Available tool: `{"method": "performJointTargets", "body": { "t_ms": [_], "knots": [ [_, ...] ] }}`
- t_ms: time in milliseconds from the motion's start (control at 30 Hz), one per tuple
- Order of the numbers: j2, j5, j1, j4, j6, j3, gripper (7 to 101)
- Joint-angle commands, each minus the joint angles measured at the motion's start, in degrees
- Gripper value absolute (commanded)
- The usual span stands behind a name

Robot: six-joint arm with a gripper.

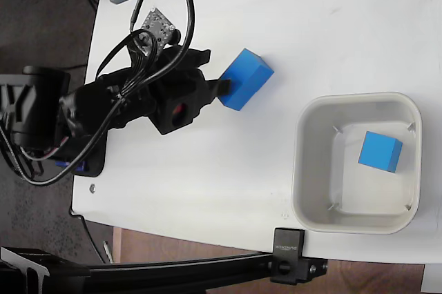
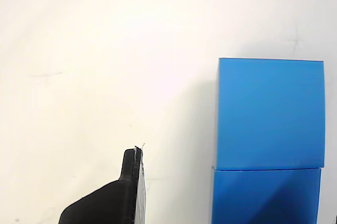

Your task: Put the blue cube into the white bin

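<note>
Where fingers (image 1: pixel 224 90) are near the blue cube (image 1: pixel 246 79), bare table (image 1: pixel 331 25) toward the white bin's (image 1: pixel 298 149) rim.

Arm (image 1: pixel 103 104): matte black plastic, blocky segments, approx. cylindrical motor housing at rear. Cables: several thin black leads, looped in arcs over body, bundled near mid-section. Small grey circuit board (image 1: pixel 157 26) w/ screws mounted on top. Reddish round detail on one side face. Gripper (image 1: pixel 222 89): black; wrist view shows one black finger (image 2: pixel 113 197), flat, rounded tip.
</note>
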Motion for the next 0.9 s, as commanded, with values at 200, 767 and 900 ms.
{"method": "performJointTargets", "body": {
  "t_ms": [200,767,900],
  "knots": [
    [-0.6,-0.5,1.2,-2.1,-0.2,-2.7,100.0],
    [-1.1,-1.8,1.9,-6.9,0.6,1.5,100.0],
    [-0.4,-2.0,1.9,-7.5,0.7,2.5,100.0]
  ]
}}
